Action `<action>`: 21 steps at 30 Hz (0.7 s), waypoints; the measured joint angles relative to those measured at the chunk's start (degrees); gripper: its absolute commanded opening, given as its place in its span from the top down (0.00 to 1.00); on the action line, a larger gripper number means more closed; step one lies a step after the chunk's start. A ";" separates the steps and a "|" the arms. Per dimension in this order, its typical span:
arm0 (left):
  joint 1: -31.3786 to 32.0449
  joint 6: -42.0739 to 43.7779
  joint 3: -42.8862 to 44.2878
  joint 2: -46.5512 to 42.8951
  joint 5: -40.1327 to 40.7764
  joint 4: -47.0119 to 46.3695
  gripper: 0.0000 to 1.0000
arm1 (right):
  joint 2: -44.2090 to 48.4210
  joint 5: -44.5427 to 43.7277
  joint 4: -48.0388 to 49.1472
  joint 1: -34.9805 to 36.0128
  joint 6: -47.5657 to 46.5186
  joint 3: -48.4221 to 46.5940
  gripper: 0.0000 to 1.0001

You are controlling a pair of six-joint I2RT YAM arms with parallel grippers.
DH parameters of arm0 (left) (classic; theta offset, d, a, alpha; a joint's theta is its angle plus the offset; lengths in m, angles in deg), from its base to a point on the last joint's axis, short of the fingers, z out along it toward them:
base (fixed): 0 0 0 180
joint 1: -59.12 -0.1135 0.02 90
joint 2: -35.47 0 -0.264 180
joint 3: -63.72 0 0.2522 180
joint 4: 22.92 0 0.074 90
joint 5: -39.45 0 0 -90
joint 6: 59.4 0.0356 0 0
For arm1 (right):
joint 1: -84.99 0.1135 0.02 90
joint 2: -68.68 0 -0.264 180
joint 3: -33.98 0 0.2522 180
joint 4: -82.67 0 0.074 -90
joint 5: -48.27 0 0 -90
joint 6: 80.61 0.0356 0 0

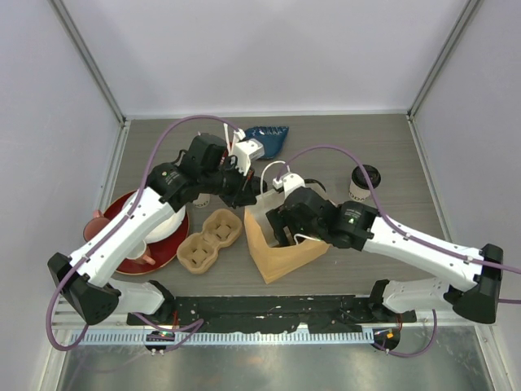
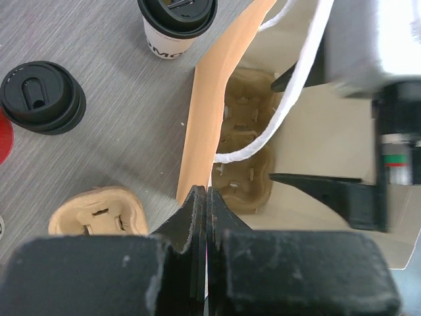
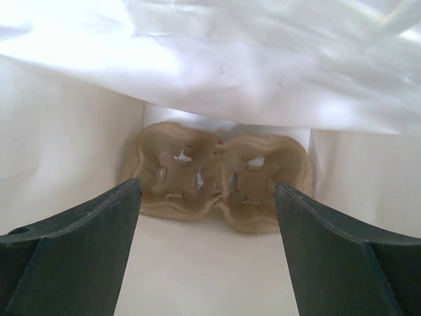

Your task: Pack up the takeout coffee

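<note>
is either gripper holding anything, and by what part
The left gripper is shut on the paper bag, pinching the top edge of its side wall. The right gripper is open inside the bag, above the cup carrier, holding nothing.

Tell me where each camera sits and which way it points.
Top external: above, behind the bases, facing down at the table; left arm, right arm show.
Left wrist: faces down past the left gripper, shut on the paper bag.
Right wrist: inside the bag, facing its floor through the open right gripper.
Both wrist views share the cup carrier in the bag.
</note>
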 measured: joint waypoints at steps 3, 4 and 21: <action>0.00 0.52 0.02 0.00 0.35 0.11 1.00 | 2.56 0.26 1.03 -0.02 -1.55 -0.85 0.13; 0.00 0.76 0.11 0.00 0.42 0.22 1.00 | 3.39 0.48 1.29 0.00 -1.99 -1.18 0.13; 0.00 5.18 1.46 0.00 0.83 3.54 1.00 | 9.92 0.63 6.60 0.04 -7.06 -18.69 0.13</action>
